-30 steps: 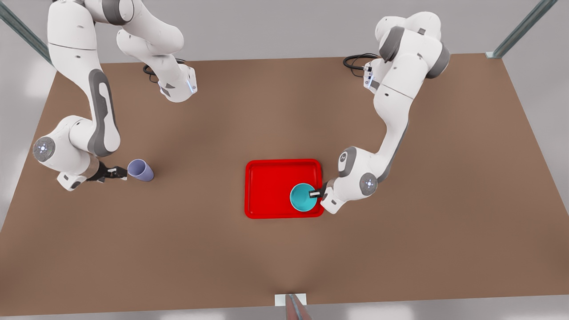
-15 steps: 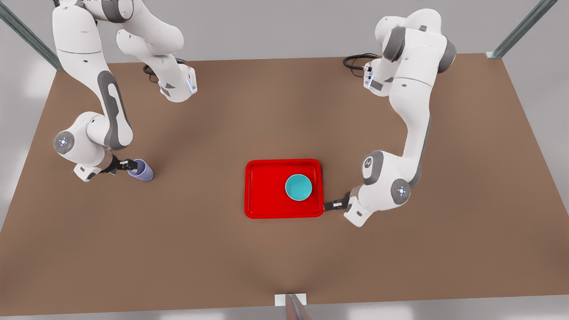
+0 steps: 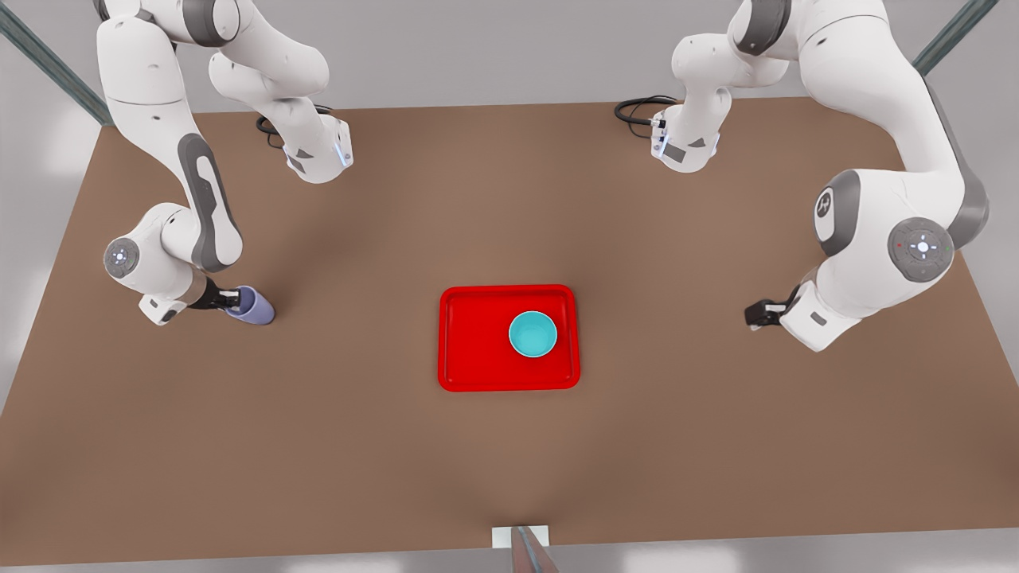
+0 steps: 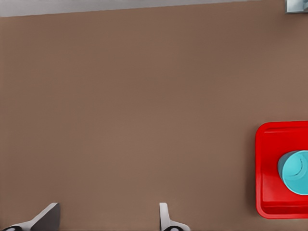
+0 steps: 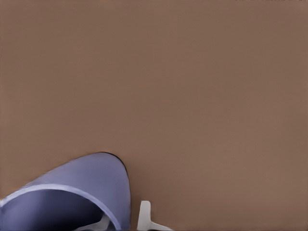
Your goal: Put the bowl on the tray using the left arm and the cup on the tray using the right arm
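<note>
Front view, left to right. Right gripper [image 3: 232, 300]: at the cup [image 3: 253, 307], one finger inside the rim, one outside, not yet clamped on its wall; cup on the table [image 3: 318, 446]. Tray [image 3: 470, 350]: centre of table, holding the bowl [image 3: 532, 334] upright. Left gripper [image 3: 756, 314]: well right of tray, fingers [image 4: 48, 216] apart, holding nothing.

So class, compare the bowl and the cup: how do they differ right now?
The bowl is teal, wide and shallow; the cup is lavender and narrower. The bowl sits free on the red tray; the cup is on the table, its rim between the right tool's fingers. Both are small and handleless.
</note>
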Controlling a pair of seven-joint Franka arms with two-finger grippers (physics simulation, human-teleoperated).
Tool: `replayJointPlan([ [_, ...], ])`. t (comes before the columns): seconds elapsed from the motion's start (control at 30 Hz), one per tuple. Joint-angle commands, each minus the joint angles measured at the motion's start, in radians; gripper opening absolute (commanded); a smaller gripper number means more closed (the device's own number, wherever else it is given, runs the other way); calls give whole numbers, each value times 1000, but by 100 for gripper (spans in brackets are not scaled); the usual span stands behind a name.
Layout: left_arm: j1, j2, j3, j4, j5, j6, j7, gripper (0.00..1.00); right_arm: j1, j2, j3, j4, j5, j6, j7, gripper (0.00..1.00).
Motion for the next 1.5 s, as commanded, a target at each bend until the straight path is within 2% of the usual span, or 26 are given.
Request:
replayJointPlan([
  [0.0, -1, 0, 0, 0, 24, 0, -1, 100, 0, 0, 0, 0, 0, 0, 0, 21],
  [0.37, -6, -9, 1, 2, 24, -26, -2, 100, 5, -24, 8, 9, 0, -20, -5, 21],
  [0.6, -4, -9, 9, 2, 24, -32, 4, 100, 179, -54, 12, 120, 46, -144, 112, 21],
  [0.73, -4, -9, 11, 0, 24, -32, 5, 100, 202, -52, 83, 155, 46, -144, 265, 21],
  [1.07, -1, -8, 15, 0, 24, -32, 5, 100, 207, -37, 425, 275, 43, -153, 839, 21],
  [1.23, 4, -6, 17, 0, 24, -34, 7, 100, 265, 46, 491, 370, 22, -146, 1055, 21],
  [1.47, 2, -3, 17, -2, 23, -34, 7, 100, 403, 180, 492, 465, -80, -80, 1356, 21],
])
